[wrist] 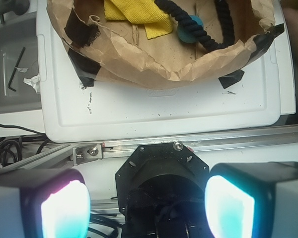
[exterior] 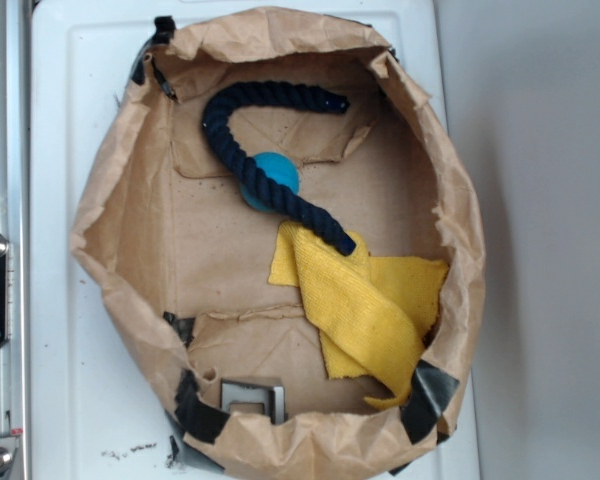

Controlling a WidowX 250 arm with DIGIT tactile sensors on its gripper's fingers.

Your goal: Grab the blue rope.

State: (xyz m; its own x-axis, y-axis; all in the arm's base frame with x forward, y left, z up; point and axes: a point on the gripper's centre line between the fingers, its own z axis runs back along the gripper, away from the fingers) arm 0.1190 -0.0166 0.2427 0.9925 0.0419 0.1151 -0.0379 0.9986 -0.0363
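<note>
We start at the gripper [wrist: 146,198], seen from the wrist camera: its two glowing pads [wrist: 64,208] sit far apart at the bottom corners of the view, jaws spread wide and nothing between them. We see it hanging out over the aluminium rail [wrist: 198,144] and the arm's black base [wrist: 161,171], well short of the paper bag [wrist: 139,64], looking across the white tray [wrist: 164,109] toward it. How high it sits we can't really judge from this angle.

Moving outward, the bag lies open on the tray, its rolled rim patched with black tape [exterior: 195,405]. Inside, we have the blue rope [exterior: 250,150], a dark twisted length bent into a hook: one end points toward the bag's far right side, the curve runs along the left, and the other end lies on the yellow cloth [exterior: 365,300]. The rope crosses over a small light-blue ball [exterior: 275,175], touching it. The cloth is crumpled against the bag's lower right wall. In the exterior view no arm is visible over the bag.
</note>
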